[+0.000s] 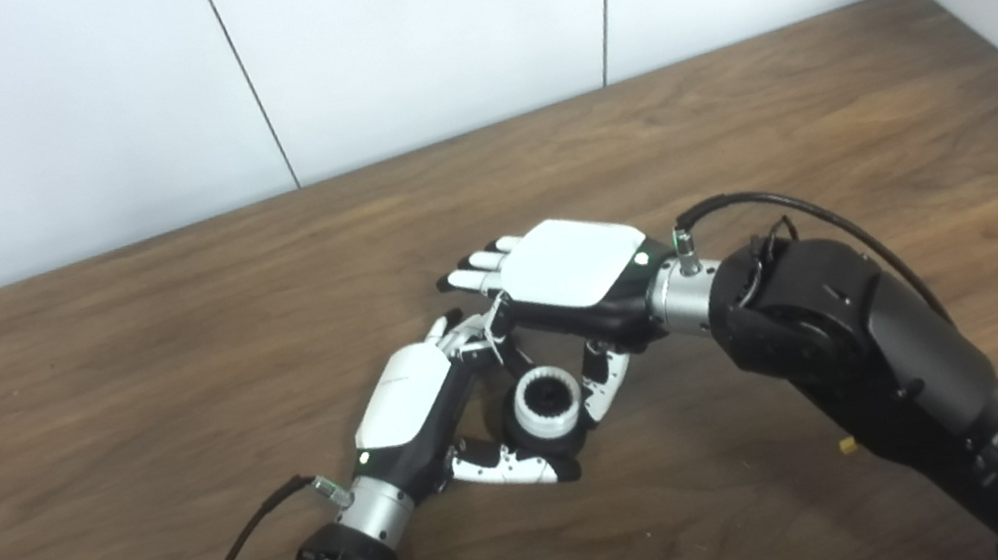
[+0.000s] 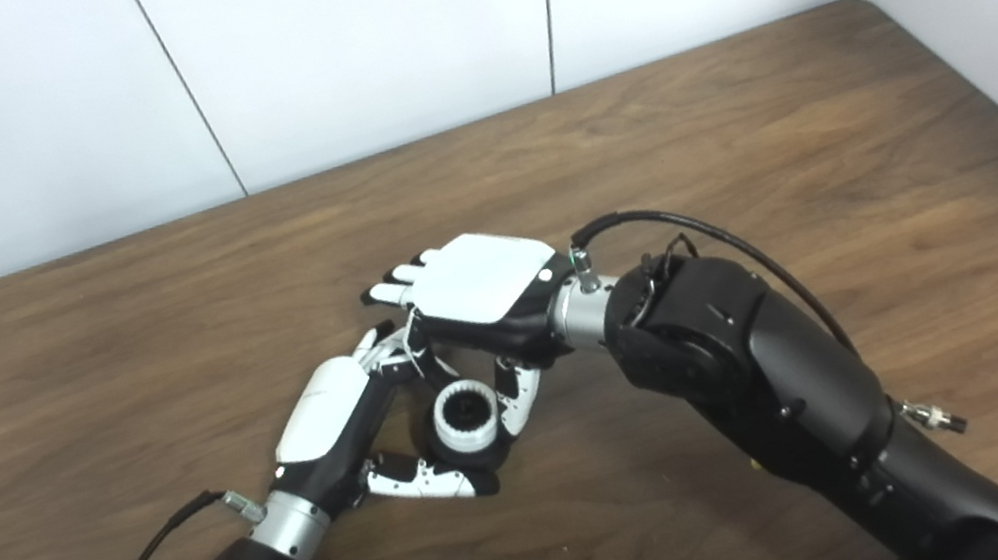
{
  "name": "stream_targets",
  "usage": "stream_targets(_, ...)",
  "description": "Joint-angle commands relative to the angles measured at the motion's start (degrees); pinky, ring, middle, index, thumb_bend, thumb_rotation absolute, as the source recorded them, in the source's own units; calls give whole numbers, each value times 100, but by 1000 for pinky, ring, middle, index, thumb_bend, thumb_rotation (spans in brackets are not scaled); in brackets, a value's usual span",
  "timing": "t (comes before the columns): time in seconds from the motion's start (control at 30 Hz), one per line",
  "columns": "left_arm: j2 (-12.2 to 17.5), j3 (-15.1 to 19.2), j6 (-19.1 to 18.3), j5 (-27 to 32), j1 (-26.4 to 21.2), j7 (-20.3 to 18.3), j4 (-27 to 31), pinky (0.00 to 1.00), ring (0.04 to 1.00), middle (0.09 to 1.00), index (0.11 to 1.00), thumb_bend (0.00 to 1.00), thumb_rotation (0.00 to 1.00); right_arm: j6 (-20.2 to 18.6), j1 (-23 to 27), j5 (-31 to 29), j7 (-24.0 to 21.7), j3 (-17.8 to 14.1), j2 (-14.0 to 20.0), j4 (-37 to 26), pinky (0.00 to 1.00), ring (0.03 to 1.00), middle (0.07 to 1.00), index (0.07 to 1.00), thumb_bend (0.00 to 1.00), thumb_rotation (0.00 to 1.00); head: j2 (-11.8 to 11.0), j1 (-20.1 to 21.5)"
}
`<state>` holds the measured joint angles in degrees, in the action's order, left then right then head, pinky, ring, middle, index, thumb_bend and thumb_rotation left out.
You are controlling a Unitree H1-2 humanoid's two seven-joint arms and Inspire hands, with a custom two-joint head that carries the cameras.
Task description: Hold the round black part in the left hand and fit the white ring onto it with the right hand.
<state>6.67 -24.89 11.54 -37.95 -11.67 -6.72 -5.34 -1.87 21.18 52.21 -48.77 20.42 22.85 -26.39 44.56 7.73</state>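
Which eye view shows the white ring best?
Left eye view, marginally: the white ring appears slightly larger, its toothed dark centre open between the left hand and right hand. The right eye view shows the same ring a little smaller.

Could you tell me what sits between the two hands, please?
The white ring, on the black part, sits between the left hand and the right hand, whose fingers close in around it. Both views show this.
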Motion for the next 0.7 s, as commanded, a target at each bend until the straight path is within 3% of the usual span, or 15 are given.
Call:
stream_targets(0.0,-49,15,55,55,-87,73,115,1000,902,912,478,512,47,-41,92,-37,62,-99,53,-60,1000,1000,1000,496,516,142,3,2)
stream_targets(0.03,-52,16,51,56,-86,75,115,1000,902,912,478,512,47,-73,101,-41,38,-110,51,-77,1000,1000,1000,586,648,156,3,2)
stream_targets(0.1,-56,16,37,47,-84,74,119,1000,902,911,478,512,47,-124,113,-50,-4,-123,46,-101,1000,1000,1000,681,774,180,4,8)
stream_targets(0.33,-60,-1,50,25,-84,84,106,1000,901,913,478,512,47,-271,152,-105,-147,-137,54,-163,1000,1000,1000,747,856,245,-5,-4)
stream_targets(0.67,-47,2,67,32,-71,114,121,1000,900,908,478,512,47,-349,158,-115,-209,-116,23,-185,1000,1000,1000,762,904,273,-14,-9)
